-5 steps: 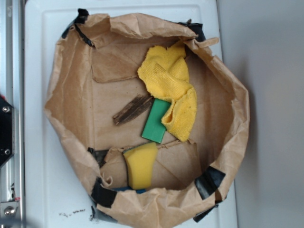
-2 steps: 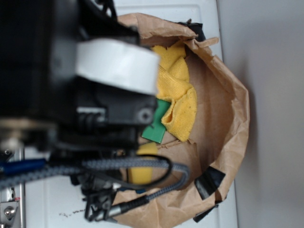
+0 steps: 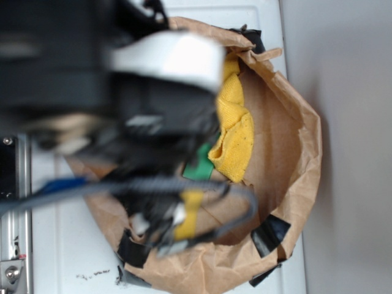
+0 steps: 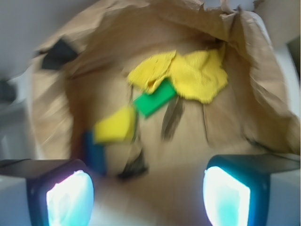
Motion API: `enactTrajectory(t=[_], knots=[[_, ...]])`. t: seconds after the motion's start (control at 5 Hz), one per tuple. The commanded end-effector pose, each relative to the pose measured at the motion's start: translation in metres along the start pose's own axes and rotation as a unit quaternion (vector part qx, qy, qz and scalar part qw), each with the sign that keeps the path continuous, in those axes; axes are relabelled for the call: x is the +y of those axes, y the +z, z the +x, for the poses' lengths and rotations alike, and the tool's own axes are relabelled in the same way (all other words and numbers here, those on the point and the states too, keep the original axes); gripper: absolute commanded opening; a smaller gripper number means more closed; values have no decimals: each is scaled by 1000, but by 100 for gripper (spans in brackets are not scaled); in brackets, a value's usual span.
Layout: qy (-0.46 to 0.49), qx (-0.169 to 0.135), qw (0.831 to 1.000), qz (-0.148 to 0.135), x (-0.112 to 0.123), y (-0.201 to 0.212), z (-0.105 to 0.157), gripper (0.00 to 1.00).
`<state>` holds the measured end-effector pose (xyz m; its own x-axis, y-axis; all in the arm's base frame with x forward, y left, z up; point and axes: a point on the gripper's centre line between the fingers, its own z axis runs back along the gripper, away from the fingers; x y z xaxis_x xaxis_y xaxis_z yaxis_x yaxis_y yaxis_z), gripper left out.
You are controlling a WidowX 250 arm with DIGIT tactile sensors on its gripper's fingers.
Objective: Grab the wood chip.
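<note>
Wrist view shows us the wood chip lying flat on the bottom of the brown paper bag, just beside the green block and below the yellow cloth. We see our jaws wide apart, holding nothing, with the gripper above the bag. A yellow sponge lies near the block.

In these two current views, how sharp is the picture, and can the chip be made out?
Exterior: the arm is a motion-blurred mass hiding the chip. Wrist: soft and smeared, yet the chip shows as a dark streak; the tool's fingers glow overexposed.
</note>
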<state>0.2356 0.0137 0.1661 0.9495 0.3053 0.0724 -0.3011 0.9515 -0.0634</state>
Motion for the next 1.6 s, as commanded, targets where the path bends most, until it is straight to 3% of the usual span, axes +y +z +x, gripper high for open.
enactTrajectory(t=[0.0, 0.4, 1.0, 1.2, 1.4], knots=[[-12, -46, 999, -4, 18, -62, 32, 100], [-12, -46, 999, -4, 18, -62, 32, 100], [-28, -59, 998, 2, 49, -102, -4, 100], [-15, -57, 998, -7, 45, -104, -10, 100], [3, -50, 999, 5, 41, -104, -20, 100]])
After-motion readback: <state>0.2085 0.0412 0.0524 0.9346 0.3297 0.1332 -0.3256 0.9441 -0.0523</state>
